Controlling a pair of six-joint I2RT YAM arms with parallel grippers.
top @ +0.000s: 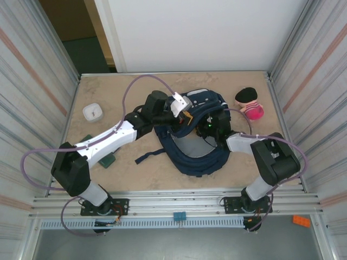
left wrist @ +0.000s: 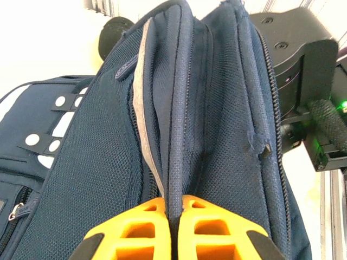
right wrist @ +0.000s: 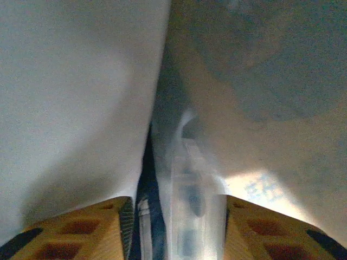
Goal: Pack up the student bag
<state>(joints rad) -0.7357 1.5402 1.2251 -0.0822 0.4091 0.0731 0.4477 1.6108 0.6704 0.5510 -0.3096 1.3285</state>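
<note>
The student bag (top: 198, 160), a navy blue backpack, lies in the middle of the table with its mouth held up. My left gripper (left wrist: 174, 216) is shut on a navy piped edge of the student bag (left wrist: 222, 141) and holds it up at the opening (top: 185, 117). My right arm's wrist (top: 219, 123) reaches down into the bag from the right. Inside, my right gripper (right wrist: 178, 230) stands open among pale lining (right wrist: 81, 108). A blurred translucent whitish thing (right wrist: 192, 200) lies between its fingers against the right one, with a gap beside the left one.
A small white container (top: 93, 112) sits at the back left. A pink and black object (top: 249, 104) is at the back right. Green items (top: 108, 159) lie under my left arm. A dark strap (top: 149, 157) trails from the bag. Metal walls close both sides.
</note>
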